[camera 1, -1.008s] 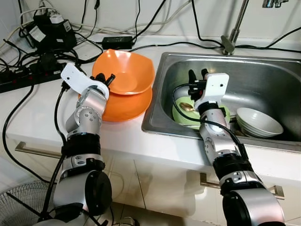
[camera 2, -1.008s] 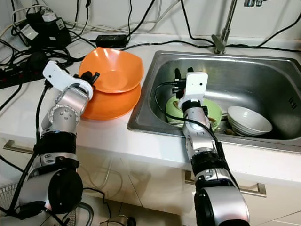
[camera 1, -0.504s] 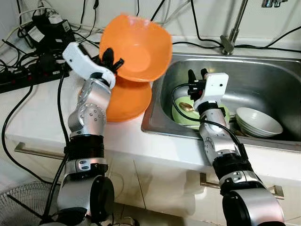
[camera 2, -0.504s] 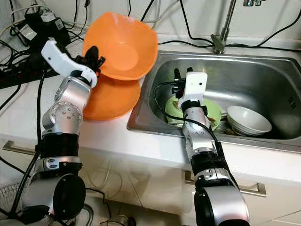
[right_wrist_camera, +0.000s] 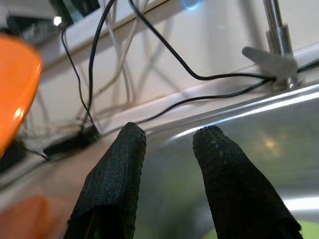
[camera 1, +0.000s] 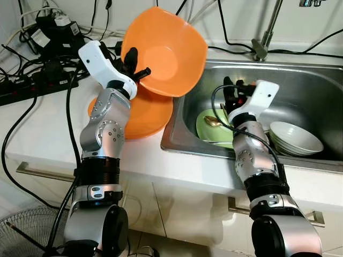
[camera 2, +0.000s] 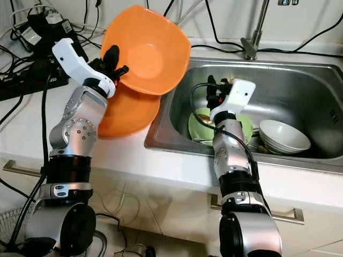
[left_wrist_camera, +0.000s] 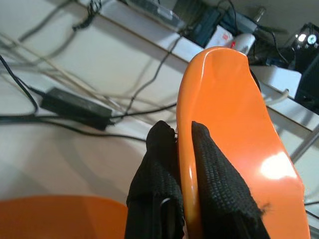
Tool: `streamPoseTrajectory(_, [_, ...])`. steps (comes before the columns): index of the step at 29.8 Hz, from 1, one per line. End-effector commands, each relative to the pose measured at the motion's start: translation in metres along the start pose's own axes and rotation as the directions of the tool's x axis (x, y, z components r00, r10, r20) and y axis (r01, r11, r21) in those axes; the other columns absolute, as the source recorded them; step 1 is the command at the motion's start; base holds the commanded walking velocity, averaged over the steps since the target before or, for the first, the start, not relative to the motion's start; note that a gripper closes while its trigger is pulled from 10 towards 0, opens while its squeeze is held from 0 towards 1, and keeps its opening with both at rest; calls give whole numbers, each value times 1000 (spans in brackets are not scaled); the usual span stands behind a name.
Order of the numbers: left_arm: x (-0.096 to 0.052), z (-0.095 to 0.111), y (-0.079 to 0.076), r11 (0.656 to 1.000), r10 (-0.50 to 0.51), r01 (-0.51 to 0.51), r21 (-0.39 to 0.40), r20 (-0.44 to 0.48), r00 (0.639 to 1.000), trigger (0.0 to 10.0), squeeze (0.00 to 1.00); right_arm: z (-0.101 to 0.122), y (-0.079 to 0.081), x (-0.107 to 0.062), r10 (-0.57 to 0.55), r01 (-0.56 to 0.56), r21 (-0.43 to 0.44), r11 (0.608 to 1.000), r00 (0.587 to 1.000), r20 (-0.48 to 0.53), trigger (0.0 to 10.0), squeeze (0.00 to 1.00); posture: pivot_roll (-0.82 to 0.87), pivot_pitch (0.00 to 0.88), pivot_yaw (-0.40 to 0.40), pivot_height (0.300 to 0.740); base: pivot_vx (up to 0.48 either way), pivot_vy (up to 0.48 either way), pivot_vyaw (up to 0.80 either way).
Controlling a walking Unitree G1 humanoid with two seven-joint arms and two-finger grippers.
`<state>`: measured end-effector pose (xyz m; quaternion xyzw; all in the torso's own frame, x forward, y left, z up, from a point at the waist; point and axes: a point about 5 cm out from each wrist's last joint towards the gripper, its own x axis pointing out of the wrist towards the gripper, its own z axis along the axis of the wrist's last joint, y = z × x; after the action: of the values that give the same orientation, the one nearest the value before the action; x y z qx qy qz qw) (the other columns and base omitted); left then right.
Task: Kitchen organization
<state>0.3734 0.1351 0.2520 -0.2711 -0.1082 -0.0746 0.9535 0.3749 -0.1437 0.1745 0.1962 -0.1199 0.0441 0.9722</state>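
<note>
Two orange bowls: the left claw (camera 1: 136,64) pinches one bowl (camera 1: 166,51) by its rim, upper centre. The right claw (camera 1: 235,92) hangs open and empty over the sink (camera 1: 300,80).

Lower orange bowl (camera 1: 140,113) — partly behind left arm; faucet (camera 1: 266,31) top cut off.

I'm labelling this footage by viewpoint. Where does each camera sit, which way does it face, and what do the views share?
Left and right eye views: on the head, looking down at counter and sink; both silver arms show.
Left wrist view: along the left gripper, jaws clamped on the orange bowl rim.
Right wrist view: along the right gripper, jaws apart, toward the faucet.
Shared: the orange bowl appears in all views.
</note>
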Motion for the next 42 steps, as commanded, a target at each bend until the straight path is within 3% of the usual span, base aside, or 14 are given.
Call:
streamPoseTrajectory(1, [0, 12, -5, 999, -36, 34, 30, 58, 998, 10000, 0, 9, 8, 6, 30, -31, 89, 996, 999, 18, 10000, 0, 130, 0, 108, 740, 0, 0, 0])
streamPoseTrajectory(2, [0, 12, -6, 999, -39, 36, 39, 61, 997, 10000, 0, 12, 12, 7, 72, -72, 168, 983, 997, 7, 10000, 0, 128, 1, 107, 740, 0, 0, 0])
streamPoseTrajectory(5, [1, 12, -7, 998, -43, 40, 44, 62, 997, 10000, 0, 13, 18, 7, 116, -113, 224, 968, 993, -1, 10000, 0, 128, 2, 107, 740, 0, 0, 0])
streamPoseTrajectory(7, [0, 11, -9, 997, -58, 54, 63, 61, 996, 10000, 0, 15, 26, 6, 181, -168, 318, 933, 983, -9, 10000, 0, 128, 5, 107, 740, 0, 0, 0])
streamPoseTrajectory(14, [1, 10, -11, 996, -64, 60, 67, 58, 996, 10000, 0, 24, 43, 1, 310, -288, 420, 861, 951, 17, 10000, 0, 130, 10, 111, 740, 0, 0, 0])
streamPoseTrajectory(25, [1, 11, -13, 995, -72, 68, 69, 62, 995, 10000, 0, 25, 45, 0, 325, -300, 442, 846, 945, 19, 10000, 0, 132, 10, 112, 740, 0, 0, 0])
streamPoseTrajectory(28, [0, 11, -17, 994, -105, 103, 31, 71, 992, 10000, 0, 21, 50, -4, 342, -306, 462, 832, 940, 7, 10000, 0, 132, 16, 117, 740, 0, 0, 0])
streamPoseTrajectory(42, [-2, 8, -26, 986, -164, 164, 5, 70, 984, 10000, 0, 21, 50, -8, 357, -310, 467, 828, 934, -14, 10000, 0, 132, 17, 114, 740, 0, 0, 0])
